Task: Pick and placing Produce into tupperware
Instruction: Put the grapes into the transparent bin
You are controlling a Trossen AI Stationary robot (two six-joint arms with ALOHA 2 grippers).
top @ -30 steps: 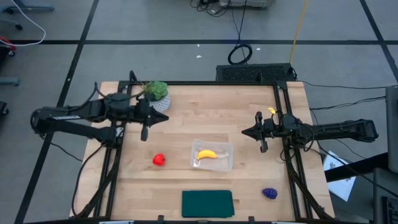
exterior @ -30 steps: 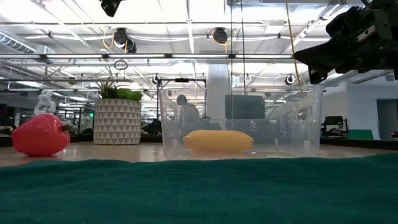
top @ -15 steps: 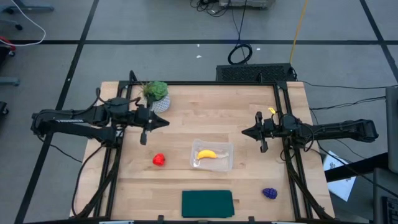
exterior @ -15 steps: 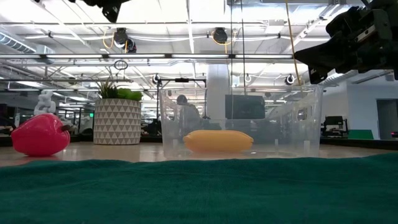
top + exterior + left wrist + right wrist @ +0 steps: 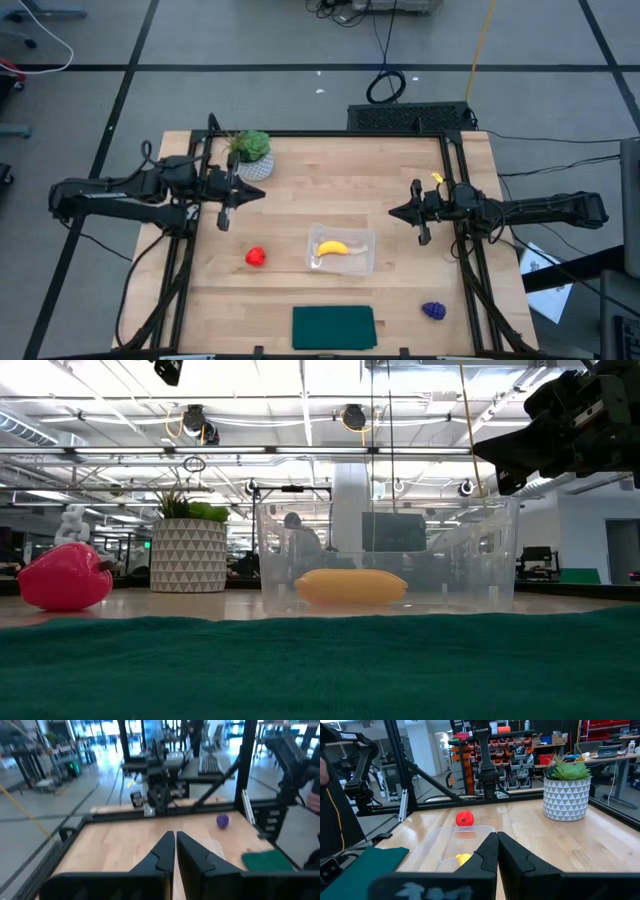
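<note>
The yellow banana (image 5: pixel 332 248) lies inside the clear tupperware (image 5: pixel 362 262) near the table's middle. On the wood to its left rests the red round fruit (image 5: pixel 256 257). The purple grape bunch (image 5: pixel 433 311) sits near the front right corner. My left gripper (image 5: pixel 262 191) hovers shut above the table's left half, beyond the red fruit, pointing right and holding nothing. Over the right side my right gripper (image 5: pixel 392 212) hovers shut and empty, pointing left at the tupperware (image 5: pixel 451 842). Its wrist view shows the banana (image 5: pixel 463 858) and the red fruit (image 5: pixel 464 818) ahead.
A potted plant (image 5: pixel 252 150) in a patterned white pot stands at the far left, close behind my left gripper. A dark green mat (image 5: pixel 333 327) lies at the front edge. Black frame rails (image 5: pixel 462 250) run along both table sides. Bare wood lies between the arms.
My left gripper has drawn back a little toward the table's left edge and tipped its fingers closer to level, staying shut. The produce and the tupperware have kept their places.
</note>
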